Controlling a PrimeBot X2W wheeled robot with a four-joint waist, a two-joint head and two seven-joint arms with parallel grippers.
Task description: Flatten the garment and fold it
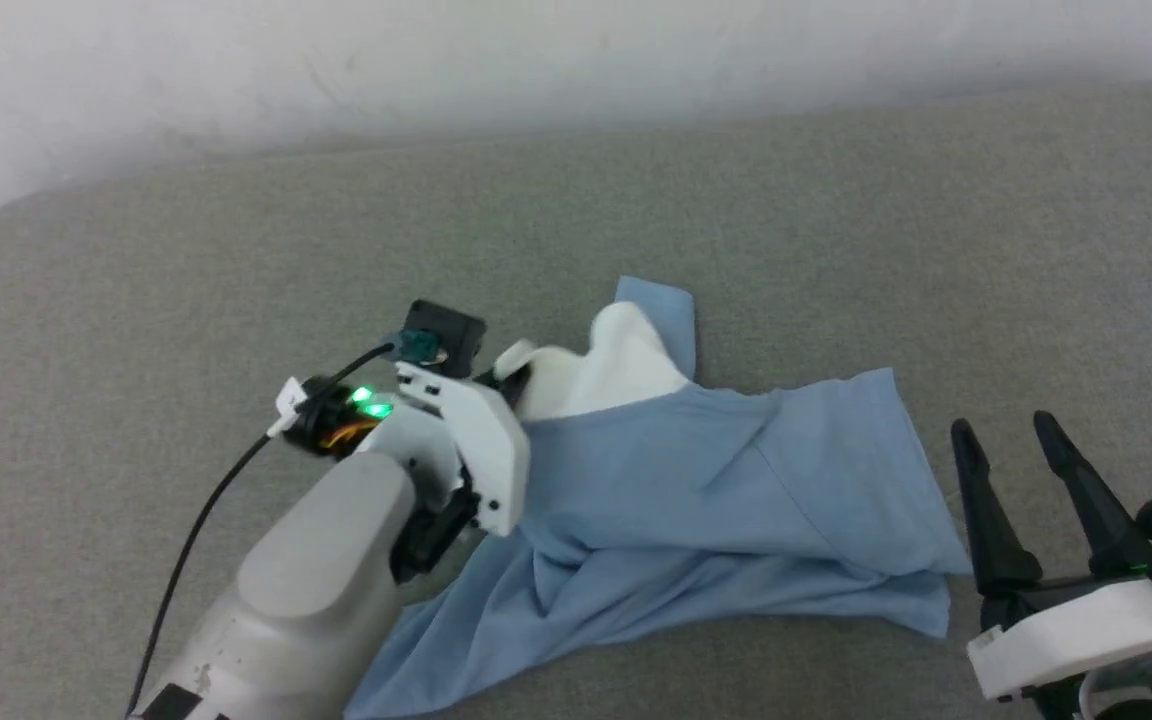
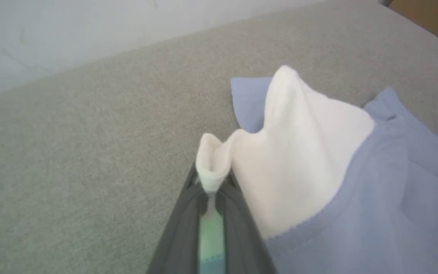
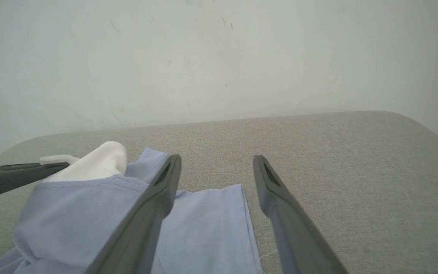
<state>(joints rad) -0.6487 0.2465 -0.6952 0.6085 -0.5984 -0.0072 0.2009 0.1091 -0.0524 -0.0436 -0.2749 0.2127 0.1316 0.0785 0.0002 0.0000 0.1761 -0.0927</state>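
The crumpled light blue garment [image 1: 716,480] lies near the middle of the grey cloth-covered counter [image 1: 236,250], with its white lining turned up at the far left. The left hand [image 2: 211,188] is pinched shut on a fold of that lining. The right hand [image 1: 1004,435] stands wide open, holding nothing, just beside the garment's right edge. The left forearm [image 1: 326,570] hides the garment's near-left corner, and a black cable [image 1: 191,540] trails beside it. A pale wall [image 1: 436,60] backs the counter.

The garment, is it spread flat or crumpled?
Crumpled. The garment lies in bunched folds on the grey cushion, and the left pincer, shut on its white lining, holds it up.
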